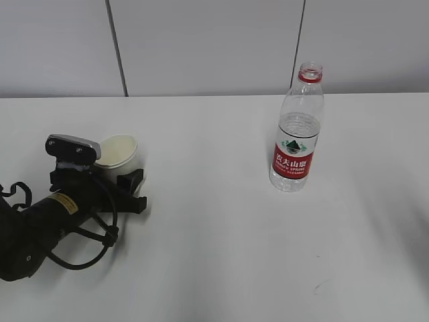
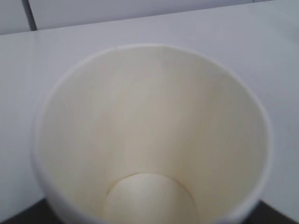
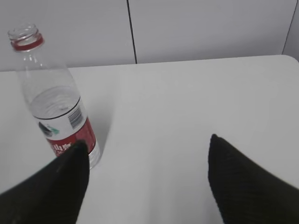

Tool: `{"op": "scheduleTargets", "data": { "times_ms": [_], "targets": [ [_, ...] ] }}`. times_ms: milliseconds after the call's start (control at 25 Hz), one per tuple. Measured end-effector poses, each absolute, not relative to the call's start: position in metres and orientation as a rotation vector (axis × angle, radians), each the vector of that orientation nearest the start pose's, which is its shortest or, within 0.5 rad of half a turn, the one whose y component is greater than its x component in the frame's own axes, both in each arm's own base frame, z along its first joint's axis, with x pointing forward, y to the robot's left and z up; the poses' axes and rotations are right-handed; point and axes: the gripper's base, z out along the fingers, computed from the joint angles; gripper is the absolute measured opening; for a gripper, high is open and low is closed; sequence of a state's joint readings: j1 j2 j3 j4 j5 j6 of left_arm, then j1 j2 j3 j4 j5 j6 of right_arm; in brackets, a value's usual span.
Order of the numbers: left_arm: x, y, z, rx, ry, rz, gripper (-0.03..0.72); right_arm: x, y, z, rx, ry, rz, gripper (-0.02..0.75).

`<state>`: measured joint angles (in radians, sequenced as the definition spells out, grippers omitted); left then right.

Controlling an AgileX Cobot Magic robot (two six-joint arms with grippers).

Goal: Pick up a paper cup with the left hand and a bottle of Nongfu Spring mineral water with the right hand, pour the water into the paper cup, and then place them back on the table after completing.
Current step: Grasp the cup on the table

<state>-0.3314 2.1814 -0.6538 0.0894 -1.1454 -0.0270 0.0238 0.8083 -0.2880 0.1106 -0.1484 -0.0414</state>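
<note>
A white paper cup (image 1: 119,151) stands at the left of the table (image 1: 214,241), empty, its mouth filling the left wrist view (image 2: 149,130). The left hand's gripper (image 1: 118,172) is shut on the cup's lower wall; one black finger (image 1: 133,181) shows on the cup's right side, and the other is hidden behind the camera block. The Nongfu Spring bottle (image 1: 296,137) stands upright right of centre, uncapped, red-labelled and roughly half full of clear water. The right hand is out of the exterior view. Its gripper (image 3: 145,147) is open well to the right of the bottle (image 3: 56,102), holding nothing.
A pale panelled wall (image 1: 214,47) runs along the table's far edge. A small dark scuff (image 1: 322,286) marks the white tabletop near the front right. The left arm's black cables (image 1: 87,251) loop over the table at the front left.
</note>
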Motion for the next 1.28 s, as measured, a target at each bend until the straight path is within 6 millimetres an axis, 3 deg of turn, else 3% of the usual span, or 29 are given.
{"op": "scheduleTargets", "data": {
  "times_ms": [240, 640, 1040, 1280],
  "targets": [
    [0.314, -0.115, 0.060, 0.368, 1.840, -0.294, 0.377, 0.189, 0.001, 0.223, 0.061, 1.849, 0.019, 0.587],
    [0.315, -0.115, 0.060, 0.361, 1.841, -0.290, 0.377, 0.230, 0.009, 0.187, -0.080, 1.751, 0.027, 0.587],
    [0.315, -0.115, 0.060, 0.361, 1.840, -0.291, 0.377, 0.246, 0.019, 0.149, -0.160, 1.738, 0.109, 0.587],
    [0.315, -0.115, 0.060, 0.360, 1.840, -0.290, 0.377, 0.246, 0.024, 0.142, -0.226, 1.756, 0.144, 0.587]
  ]
}}
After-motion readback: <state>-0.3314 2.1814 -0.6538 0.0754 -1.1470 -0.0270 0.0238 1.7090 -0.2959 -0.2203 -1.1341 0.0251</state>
